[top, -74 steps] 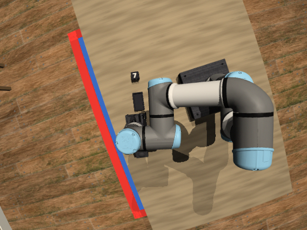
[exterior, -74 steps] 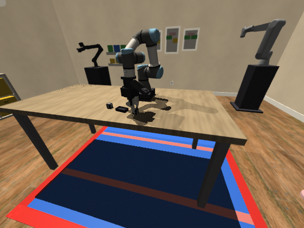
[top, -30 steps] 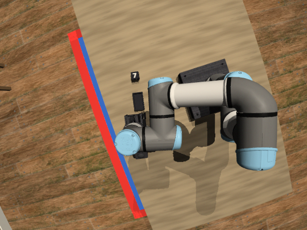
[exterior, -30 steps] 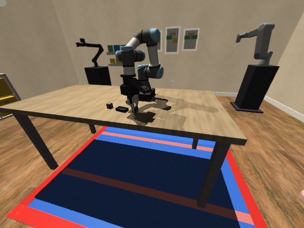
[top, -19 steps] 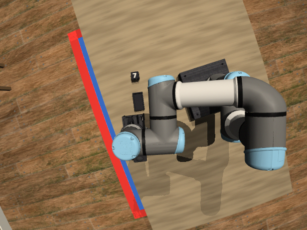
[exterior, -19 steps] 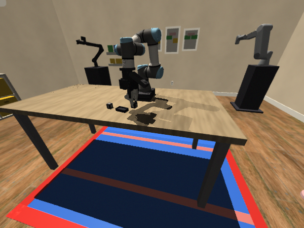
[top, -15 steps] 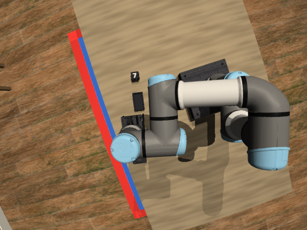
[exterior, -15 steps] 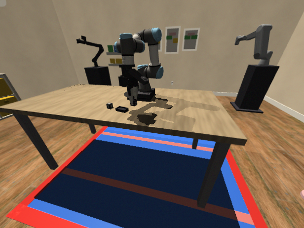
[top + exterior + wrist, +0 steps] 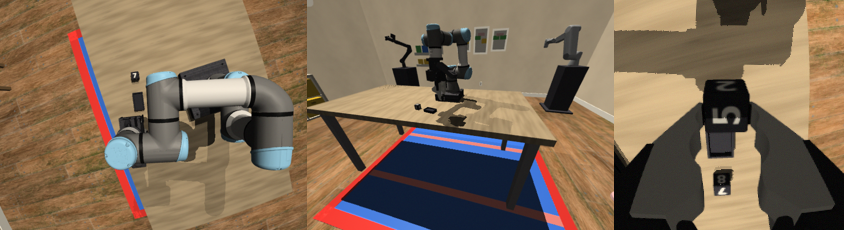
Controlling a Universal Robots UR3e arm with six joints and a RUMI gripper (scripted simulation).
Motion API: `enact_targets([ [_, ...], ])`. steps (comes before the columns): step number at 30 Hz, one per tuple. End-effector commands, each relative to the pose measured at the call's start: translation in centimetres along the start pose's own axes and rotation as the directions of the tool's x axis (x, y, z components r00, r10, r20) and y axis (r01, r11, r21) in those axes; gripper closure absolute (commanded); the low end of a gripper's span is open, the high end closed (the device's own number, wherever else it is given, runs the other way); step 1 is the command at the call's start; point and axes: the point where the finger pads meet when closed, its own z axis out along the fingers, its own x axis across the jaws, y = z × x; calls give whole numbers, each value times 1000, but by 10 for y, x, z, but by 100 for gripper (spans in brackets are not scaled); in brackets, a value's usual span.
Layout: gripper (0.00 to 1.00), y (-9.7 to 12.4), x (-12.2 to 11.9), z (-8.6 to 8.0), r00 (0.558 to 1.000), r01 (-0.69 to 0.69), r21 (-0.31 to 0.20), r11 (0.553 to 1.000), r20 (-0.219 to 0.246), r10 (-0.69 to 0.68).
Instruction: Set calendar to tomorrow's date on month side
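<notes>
Toward the left of the exterior view, a small black cube with white digits (image 9: 135,76) (image 9: 417,106) (image 9: 722,183) sits loose on the wooden tabletop (image 9: 174,37) (image 9: 382,102) (image 9: 649,95). The top view shows its 7, the wrist view an 8 as well.

Just to its right is the shallow black rectangular tray (image 9: 138,101) (image 9: 430,112) (image 9: 732,145), with neither cube in it, so both still need placing.

Further right, the dark two-jaw gripper (image 9: 131,122) (image 9: 441,97) (image 9: 725,104) is clamped on a second black cube marked with pale digits (image 9: 726,106). That cube lies between the fingertips, raised off the table; the wrist view shows a 5 and a 2, both turned sideways there.

The step in hand looks like carrying or reorienting this cube. Next, I judge, the wrist should bring the wanted digit upright on the month side, then set the cube flat in the tray, leaving room for its partner. I cannot read the month's name or tell today's date, so which digit must face that way stays unsettled.

Gripper (image 9: 131,122) (image 9: 441,96) (image 9: 725,104) up, carrying the black cube (image 9: 725,106).

Higher above the worktop (image 9: 174,37) (image 9: 389,104); wrist (image 9: 120,153) (image 9: 433,31) out over its rug-side edge, elbow (image 9: 271,132) (image 9: 465,35) shifted toward the opposite edge.
</notes>
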Motion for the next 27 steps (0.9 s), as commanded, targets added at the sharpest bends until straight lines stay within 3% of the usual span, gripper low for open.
enact_targets([
  [1, 89, 0, -4, -4, 1000, 0, 0, 1000, 19, 0],
  [14, 89, 8, -2, -5, 1000, 1, 0, 1000, 19, -1],
  [18, 89, 33, 0, -6, 1000, 2, 0, 1000, 20, -2],
  [23, 89, 79, 2, -10, 1000, 5, 1, 1000, 20, -5],
  [25, 89, 79, 2, -10, 1000, 5, 1, 1000, 20, -5],
  [27, 89, 96, 1, -11, 1000, 7, 1, 1000, 20, -7],
])
